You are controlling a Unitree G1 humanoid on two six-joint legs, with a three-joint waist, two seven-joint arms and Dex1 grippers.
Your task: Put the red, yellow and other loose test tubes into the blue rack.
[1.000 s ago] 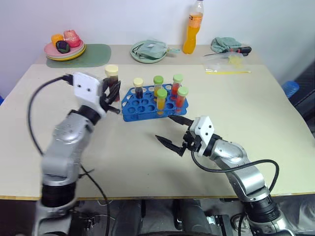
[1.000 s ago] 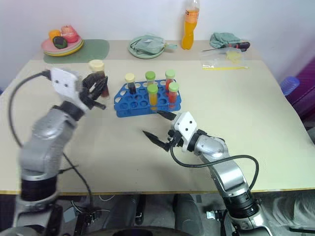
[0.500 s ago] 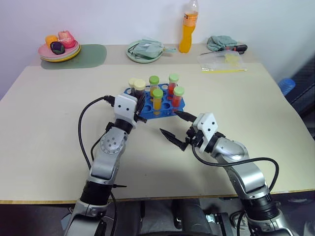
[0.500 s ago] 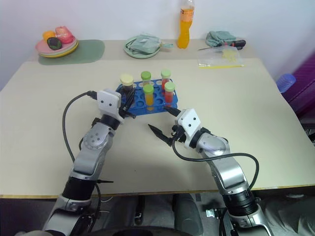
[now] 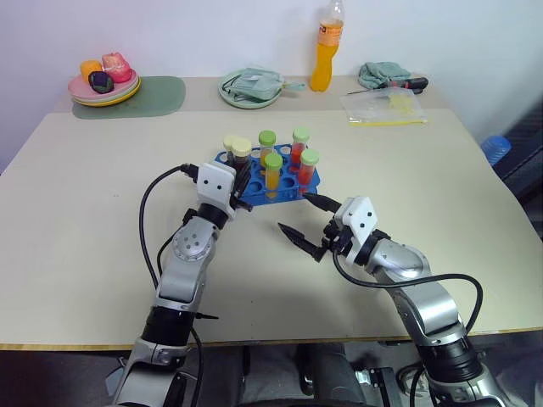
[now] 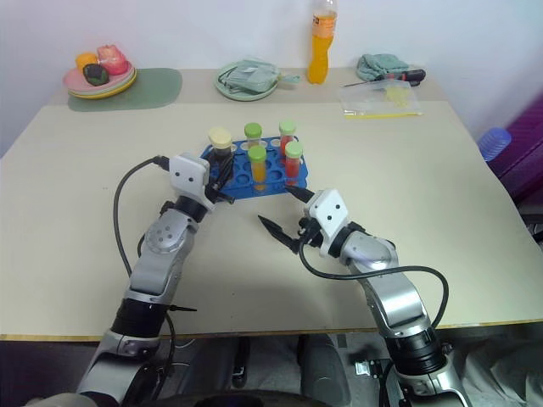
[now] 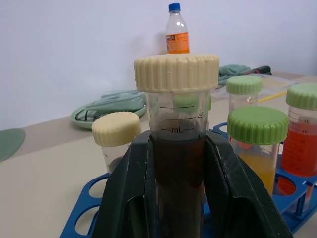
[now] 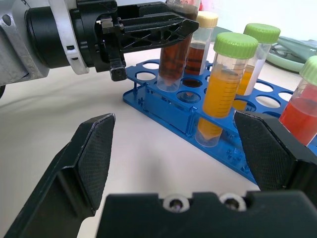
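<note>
Left gripper [image 7: 181, 198] is clamped on the brown tube [image 7: 177, 148], held over the rack's [image 5: 254, 193] nine o'clock end — lower straight, no tilting. Right gripper [image 5: 305, 225] idles with jaws apart — five o'clock of the rack.

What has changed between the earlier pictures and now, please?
The left gripper, shut on the brown tube with the cream cap, came down and toward the blue rack and brought the tube over the rack's left end; its fingers have not let go. The right gripper stayed open in front of the rack, and the other tubes kept their holes.
</note>
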